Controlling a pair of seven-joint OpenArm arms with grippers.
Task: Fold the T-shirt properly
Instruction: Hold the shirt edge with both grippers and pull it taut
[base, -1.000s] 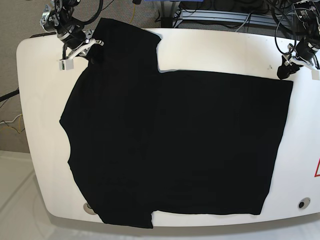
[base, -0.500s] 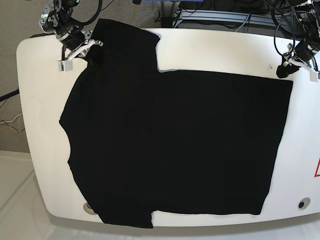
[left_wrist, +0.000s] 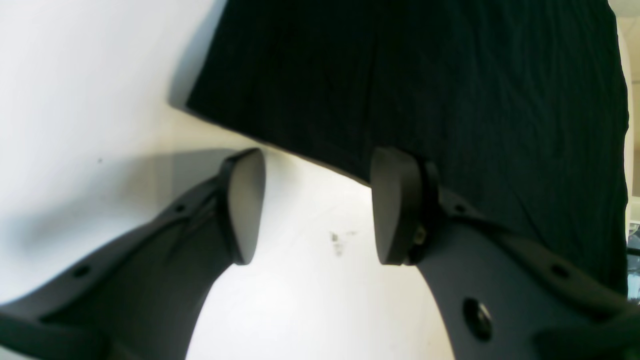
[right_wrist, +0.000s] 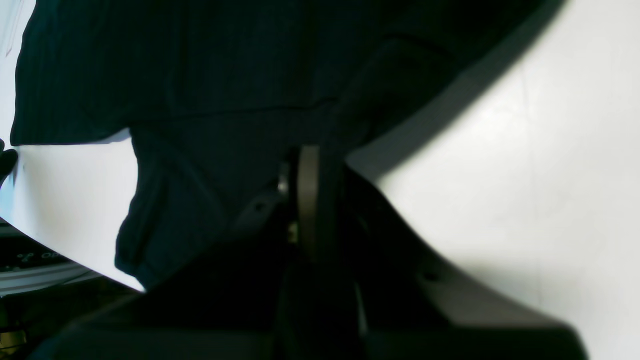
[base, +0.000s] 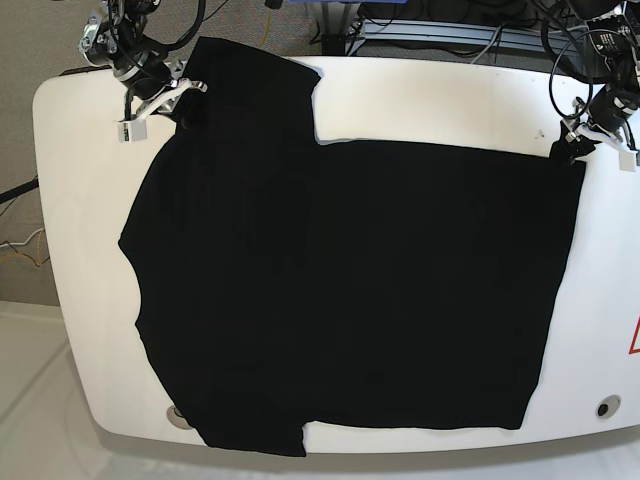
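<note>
1. The T-shirt (base: 350, 280) lay spread over most of the desk (base: 440, 100), plain and black, with its broad body in the middle.
2. At the far left, one part of the shirt stuck out past the straight far edge of the body. At the near left, another part reached the desk's near rim.
3. The left pincer (left_wrist: 317, 205), at the far right in the base view, was apart. Its tips were at the shirt's far right corner, one on either side of the cloth's edge line in the wrist view. Whether they touched the cloth, I could not tell.
4. The right pincer (right_wrist: 320, 160), at the far left in the base view, was clamped on the shirt. The cloth ran in creases toward its tips.
5. A round fitting (base: 608, 407) sat near the desk's near right corner, and a second disc (base: 174, 416) showed partly from under the shirt at the near left.
6. A bit of red line (base: 634, 338) showed at the right edge of the base view.
</note>
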